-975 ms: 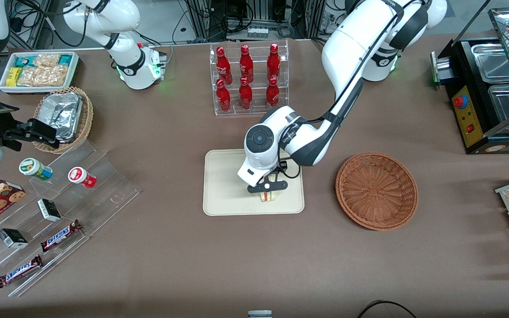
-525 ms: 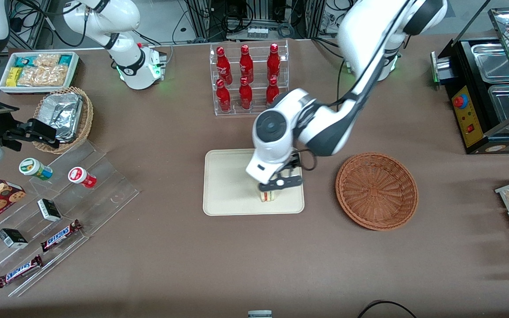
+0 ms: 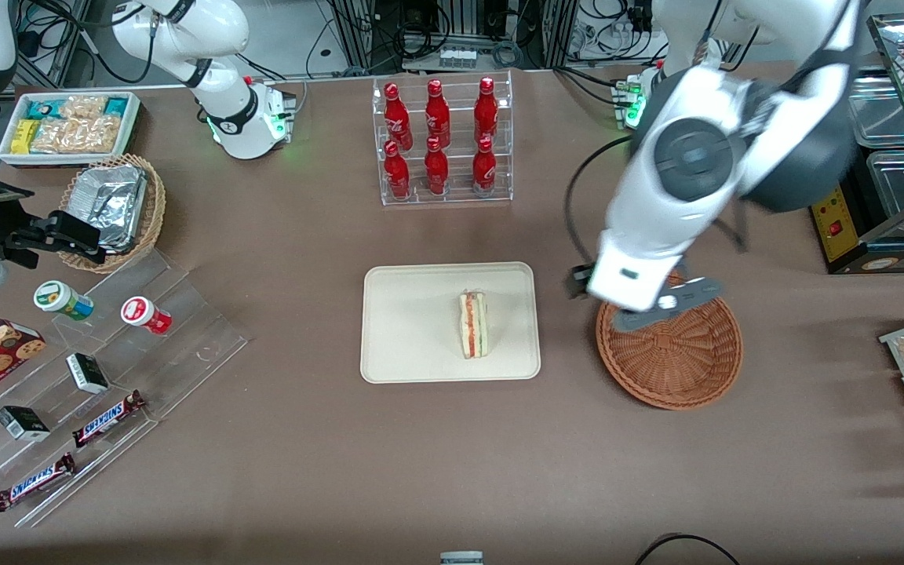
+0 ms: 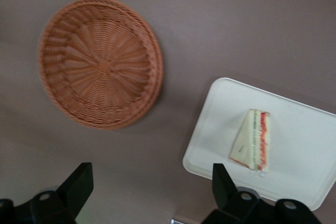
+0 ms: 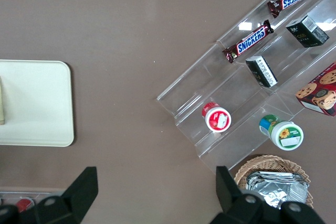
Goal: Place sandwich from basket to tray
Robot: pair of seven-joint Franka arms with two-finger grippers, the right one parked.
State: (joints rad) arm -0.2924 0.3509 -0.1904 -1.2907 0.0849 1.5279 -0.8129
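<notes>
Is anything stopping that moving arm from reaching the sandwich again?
Probably not. The sandwich lies uncovered on the tray, nothing over it, and the open gripper hovers above the empty basket beside the tray.

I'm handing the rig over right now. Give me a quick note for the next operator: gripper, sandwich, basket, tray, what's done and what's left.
Gripper: open, holding nothing, raised above the basket at its edge nearer the tray.
Sandwich: lying on the tray, toward the basket's end, free of the gripper.
Basket: nothing in it.
Done: sandwich placed on the tray.
Left: nothing on the sandwich itself; probably only parking the arm.
</notes>
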